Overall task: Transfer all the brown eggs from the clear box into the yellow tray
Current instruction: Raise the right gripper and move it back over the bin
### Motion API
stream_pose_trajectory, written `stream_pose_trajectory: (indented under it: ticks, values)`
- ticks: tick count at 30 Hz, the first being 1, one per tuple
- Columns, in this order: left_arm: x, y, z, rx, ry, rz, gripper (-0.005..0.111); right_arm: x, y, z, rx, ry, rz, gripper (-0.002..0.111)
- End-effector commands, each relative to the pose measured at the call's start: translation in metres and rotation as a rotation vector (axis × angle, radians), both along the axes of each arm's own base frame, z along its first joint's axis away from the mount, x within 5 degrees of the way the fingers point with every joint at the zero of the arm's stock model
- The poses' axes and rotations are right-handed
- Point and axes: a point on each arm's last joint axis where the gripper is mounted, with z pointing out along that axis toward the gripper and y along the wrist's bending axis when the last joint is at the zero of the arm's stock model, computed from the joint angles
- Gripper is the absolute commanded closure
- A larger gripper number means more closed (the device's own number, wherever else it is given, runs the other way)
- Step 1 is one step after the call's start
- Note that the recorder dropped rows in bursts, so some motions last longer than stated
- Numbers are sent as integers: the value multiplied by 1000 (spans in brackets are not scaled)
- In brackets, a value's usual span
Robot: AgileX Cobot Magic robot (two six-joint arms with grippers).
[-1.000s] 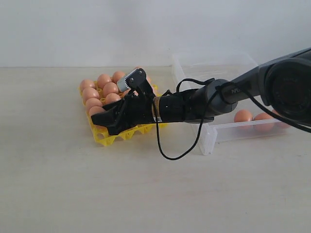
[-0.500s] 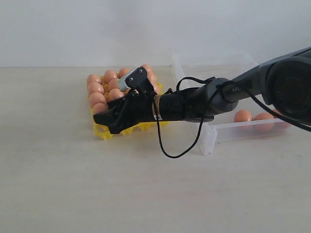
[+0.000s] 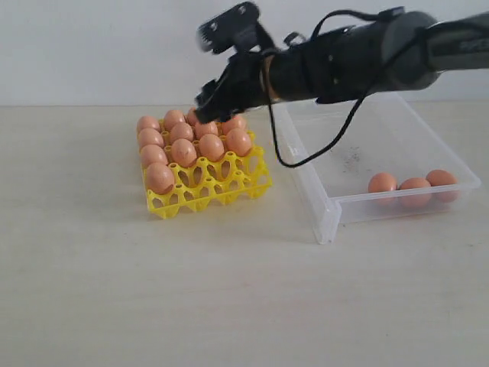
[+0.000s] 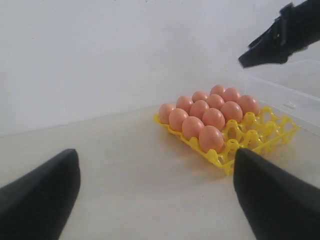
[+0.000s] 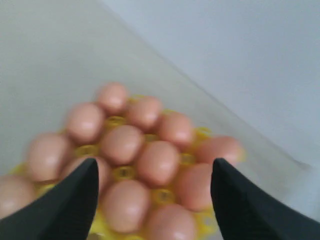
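Rows of brown eggs (image 3: 183,151) sit in the yellow tray (image 3: 206,200) on the left of the table (image 3: 114,290), a dozen or so, with bare cups along its near right edge. My right gripper (image 3: 205,103) hangs in the air above the tray's far side, touching nothing. Further right lies the clear box (image 3: 328,210), with three more eggs (image 3: 415,183) lined along its near wall; only the exterior view shows those. My right wrist view, blurred, shows my fingers spread wide over the tray with nothing between them. My left gripper (image 4: 155,155) appears only in its own wrist view: high over the table, short of the tray, fingers wide apart and gripping nothing.
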Motion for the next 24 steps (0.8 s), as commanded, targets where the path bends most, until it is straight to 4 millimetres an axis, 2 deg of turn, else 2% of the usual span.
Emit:
stream_pose_trajectory:
  ticks: [1, 4, 8, 10, 13, 15, 17, 20, 22, 24]
  values:
    - [0, 0, -1, -14, 2, -6, 29, 0, -60, 42, 121, 0, -273, 56]
    - [0, 0, -1, -14, 2, -6, 29, -8, -86, 42, 239, 144, -218, 63]
    - [0, 0, -1, -14, 2, -6, 29, -12, -123, 28, 339, 319, -178, 64]
    - [0, 0, -1, -14, 2, -6, 29, -13, -138, 17, 279, 303, -174, 64]
    - [0, 0, -1, -14, 2, -6, 29, -14, -153, 0, 82, 194, -190, 65]
    - [0, 0, -1, -14, 2, -6, 29, -16, -150, -5, -104, 76, -96, 75]
    - [0, 0, -1, -14, 2, -6, 29, -14, -145, 0, -114, 0, -82, 87]
    - [0, 0, -1, -14, 2, -6, 29, -17, -123, 10, -232, -217, 86, 103]
    - [0, 0, -1, -14, 2, -6, 29, -19, -110, 12, -367, -326, 151, 108]
    - [0, 0, -1, -14, 2, -6, 29, -21, -98, 12, -540, -393, 179, 108]
